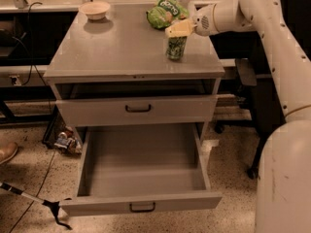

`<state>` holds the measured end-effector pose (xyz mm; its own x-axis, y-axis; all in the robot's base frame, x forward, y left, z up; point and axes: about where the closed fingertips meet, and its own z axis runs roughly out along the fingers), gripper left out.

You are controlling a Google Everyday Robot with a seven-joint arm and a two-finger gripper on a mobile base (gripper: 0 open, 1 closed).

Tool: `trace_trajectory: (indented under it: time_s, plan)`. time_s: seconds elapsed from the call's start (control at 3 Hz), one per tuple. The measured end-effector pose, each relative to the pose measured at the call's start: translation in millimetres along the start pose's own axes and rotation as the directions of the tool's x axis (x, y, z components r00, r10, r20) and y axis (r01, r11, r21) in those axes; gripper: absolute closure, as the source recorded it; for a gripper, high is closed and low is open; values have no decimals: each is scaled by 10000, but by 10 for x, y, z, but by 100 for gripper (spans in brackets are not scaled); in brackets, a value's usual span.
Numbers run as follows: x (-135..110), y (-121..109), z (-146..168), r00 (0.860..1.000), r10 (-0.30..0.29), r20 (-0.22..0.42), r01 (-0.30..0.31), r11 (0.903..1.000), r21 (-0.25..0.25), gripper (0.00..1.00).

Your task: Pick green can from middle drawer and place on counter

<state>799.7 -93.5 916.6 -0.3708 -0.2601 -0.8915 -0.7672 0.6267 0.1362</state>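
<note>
Step in hand: the robot appears to be placing the green can [176,48] on the tabletop [121,47], the last part of the task.
Tool: the tool [180,30] is reaching in from the right at the end of the white arm [272,28], and its pale fingers are clasping the can's top.
Green can: it is standing upright toward the right front of the tabletop, its base touching the surface or hanging just above it; which one cannot be told.
Middle drawer: the middle drawer [146,159] is standing pulled out below, showing a bare floor.
Neighbours: a light-green snack bag [164,14] is lying just behind the can, and a small bowl [95,9] is sitting well apart at the far left corner.
Doing it well: the arm should be lowering straight down until the base is resting flat, then opening the fingers without twisting and lifting clear vertically.
Watching for: the can is sitting near the right edge, so any sideways drag on release is risking a tip or a roll off the tabletop.
</note>
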Motion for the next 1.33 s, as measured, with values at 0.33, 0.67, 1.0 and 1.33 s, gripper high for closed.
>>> trace_trajectory:
  time_s: [0.33,0.67,1.0,1.33]
  plan:
    - [23,16,86,9991,-109,-398,102,9998,-168,85]
    - [45,25,146,9976,-169,-670,149,9994,-308,60]
    - [73,26,177,9966,-215,-791,178,9987,-468,29]
    - [88,20,178,9965,-226,-799,183,9984,-537,7]
